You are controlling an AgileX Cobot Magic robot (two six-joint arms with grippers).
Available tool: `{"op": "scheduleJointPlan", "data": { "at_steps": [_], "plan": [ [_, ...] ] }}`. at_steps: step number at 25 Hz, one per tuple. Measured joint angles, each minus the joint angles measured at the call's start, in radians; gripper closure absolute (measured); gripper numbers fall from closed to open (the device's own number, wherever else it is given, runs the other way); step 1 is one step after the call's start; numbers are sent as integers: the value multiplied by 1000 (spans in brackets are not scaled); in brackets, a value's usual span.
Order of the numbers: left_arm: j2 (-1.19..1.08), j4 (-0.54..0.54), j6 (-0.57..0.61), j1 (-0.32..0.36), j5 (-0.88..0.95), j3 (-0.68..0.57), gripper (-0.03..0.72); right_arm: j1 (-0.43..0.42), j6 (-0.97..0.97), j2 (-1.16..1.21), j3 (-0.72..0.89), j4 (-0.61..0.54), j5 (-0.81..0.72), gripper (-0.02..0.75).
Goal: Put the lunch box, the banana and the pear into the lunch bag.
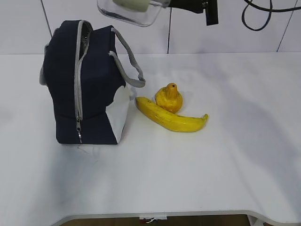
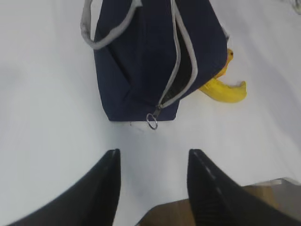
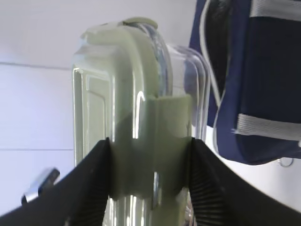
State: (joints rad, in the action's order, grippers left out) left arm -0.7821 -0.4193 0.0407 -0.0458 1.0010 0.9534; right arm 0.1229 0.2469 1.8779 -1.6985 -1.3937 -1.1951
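Observation:
The navy lunch bag (image 1: 87, 82) stands at the left of the table, its grey zipper open along the top; it also shows in the left wrist view (image 2: 141, 56) and the right wrist view (image 3: 258, 80). My right gripper (image 3: 149, 141) is shut on the clear lunch box (image 3: 136, 108) with its sage-green lid, held high in the air just right of the bag's top (image 1: 129, 12). The banana (image 1: 170, 117) and the pear (image 1: 169, 97) lie touching on the table right of the bag. My left gripper (image 2: 153, 153) is open and empty, above the table in front of the bag.
The white table (image 1: 235, 165) runs wide to the right and front. Its front edge shows in the left wrist view (image 2: 273, 181). A black cable (image 1: 263, 19) hangs at the top right. A white wall stands behind.

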Motion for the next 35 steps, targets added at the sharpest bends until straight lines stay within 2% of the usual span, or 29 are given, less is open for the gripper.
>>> {"op": "scheduleJointPlan", "data": {
  "at_steps": [4, 9, 16, 21, 29, 32, 35],
  "plan": [
    [-200, -13, 53, 0, 24, 140, 294, 35, 21, 0, -18, 0, -6, 352],
    [-441, -77, 151, 0, 73, 281, 288, 75, 51, 0, -22, 3, -10, 352],
    [-725, -138, 233, 0, 131, 442, 288, 77, 70, 0, -22, 3, -15, 352],
    [-849, -192, 266, 0, 133, 495, 305, 77, 76, 0, -22, 3, -15, 352],
    [-933, -258, 328, 0, 130, 495, 310, 87, 106, 0, -22, 3, 40, 352],
    [-937, -276, 343, 0, 112, 495, 360, 118, 143, 0, -22, 3, 99, 352],
    [-937, -284, 351, 0, 88, 497, 527, 155, 178, 0, -22, 3, 152, 352]
  ]
}}
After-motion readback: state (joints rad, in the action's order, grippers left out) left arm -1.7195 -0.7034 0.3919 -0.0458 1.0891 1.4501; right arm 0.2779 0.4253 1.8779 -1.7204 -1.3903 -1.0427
